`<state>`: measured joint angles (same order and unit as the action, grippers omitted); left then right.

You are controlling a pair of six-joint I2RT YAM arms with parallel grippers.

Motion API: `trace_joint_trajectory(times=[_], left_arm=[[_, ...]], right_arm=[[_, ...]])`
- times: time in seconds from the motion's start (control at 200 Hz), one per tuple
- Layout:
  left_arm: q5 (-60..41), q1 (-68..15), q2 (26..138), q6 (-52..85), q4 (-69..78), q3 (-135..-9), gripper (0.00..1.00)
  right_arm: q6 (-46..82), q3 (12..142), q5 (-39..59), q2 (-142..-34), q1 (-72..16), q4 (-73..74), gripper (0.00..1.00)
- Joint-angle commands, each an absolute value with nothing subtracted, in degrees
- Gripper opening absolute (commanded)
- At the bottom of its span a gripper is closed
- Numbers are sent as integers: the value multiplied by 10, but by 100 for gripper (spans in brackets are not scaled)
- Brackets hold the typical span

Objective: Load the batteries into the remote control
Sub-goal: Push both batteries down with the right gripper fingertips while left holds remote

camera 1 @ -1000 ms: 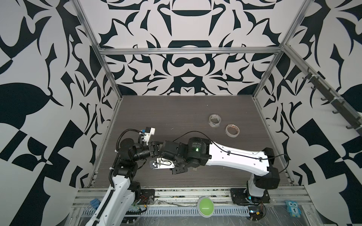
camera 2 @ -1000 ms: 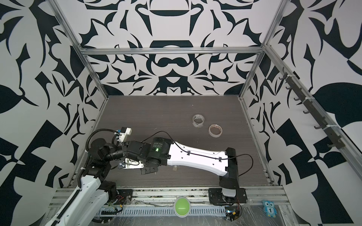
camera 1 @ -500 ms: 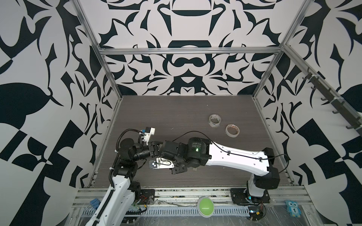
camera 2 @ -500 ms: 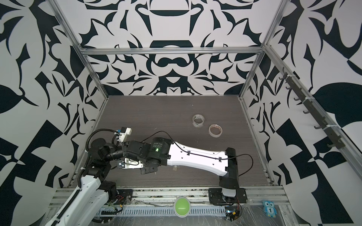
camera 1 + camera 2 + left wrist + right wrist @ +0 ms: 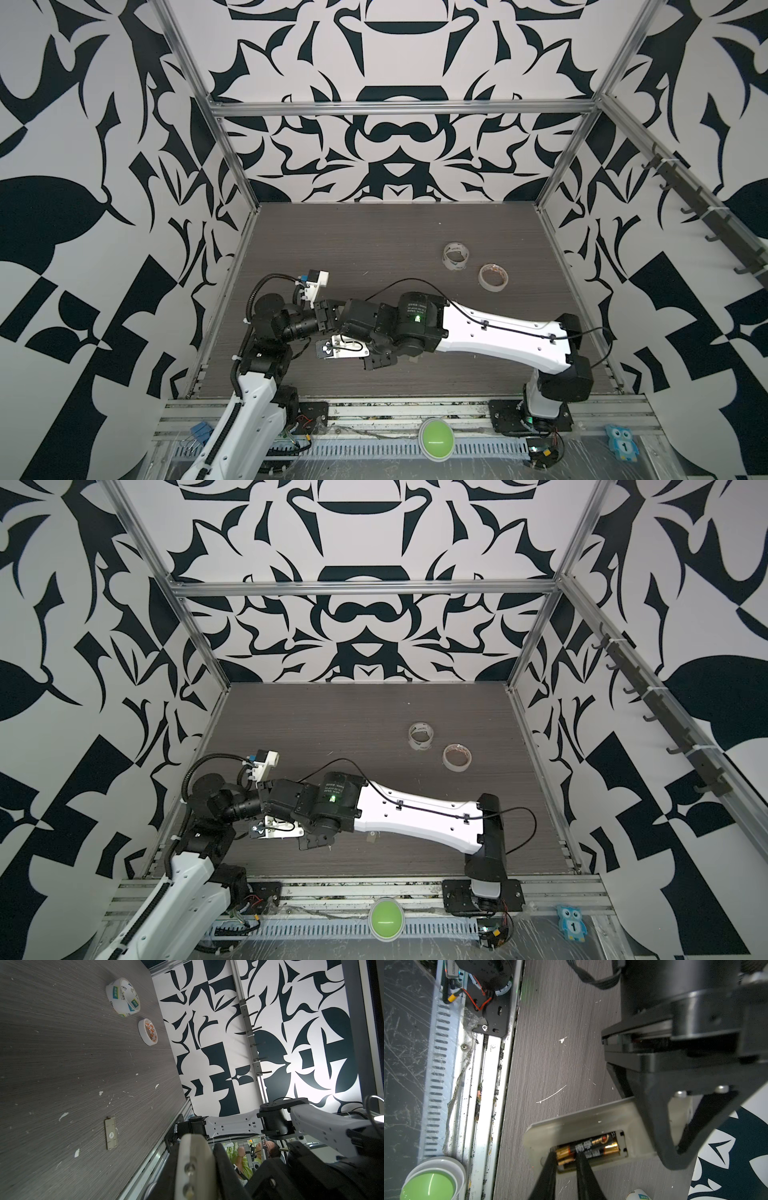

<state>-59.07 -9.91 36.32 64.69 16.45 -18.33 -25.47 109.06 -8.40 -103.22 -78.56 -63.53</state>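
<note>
Both arms crowd the front-left corner of the worktop point(image 5: 374, 249), close to its left edge and just behind the aluminium rail point(image 5: 492, 1064) that runs along the front. Behind them open surface reaches to the back wall, broken only toward the right edge by a wide tape roll point(image 5: 456, 256) with blue-green labels and, just beside it, a narrow tape roll point(image 5: 493, 277) with orange print inside its core. The remote control point(image 5: 591, 1122) is in that front-left corner, back side toward the right wrist camera: a slim pale slab with rounded corners, its rectangular bay uncovered. The left claw point(image 5: 672, 1147) is clenched on the end of the remote control away from the bay, one black triangular finger lying across it. Both batteries point(image 5: 591, 1148) lie side by side in the bay, dark sleeves with gold ends. The right claw point(image 5: 564, 1158) pokes two thin black fingertips point(image 5: 550, 1164) into the bay, close together on either side of one battery's gold end; whether they pinch it I cannot tell. A small pale rectangular plate point(image 5: 111, 1136) lies flat on the worktop near the front edge. The worktop is matt dark grey wood-grain, scratched and flecked white. A round green button point(image 5: 435, 438) sits in front of the rail.
</note>
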Motion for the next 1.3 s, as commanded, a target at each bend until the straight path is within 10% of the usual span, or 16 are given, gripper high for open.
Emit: trace_joint_trajectory(times=[0.0,1.295], left_arm=[[-607,-101,354,655,182,-201,0],[-612,-108,359,662,189,-199,0]], right_arm=[[-254,1103,-105,-1038,-778,-616,21],[-254,1103,-141,-1053,-772,-607,11]])
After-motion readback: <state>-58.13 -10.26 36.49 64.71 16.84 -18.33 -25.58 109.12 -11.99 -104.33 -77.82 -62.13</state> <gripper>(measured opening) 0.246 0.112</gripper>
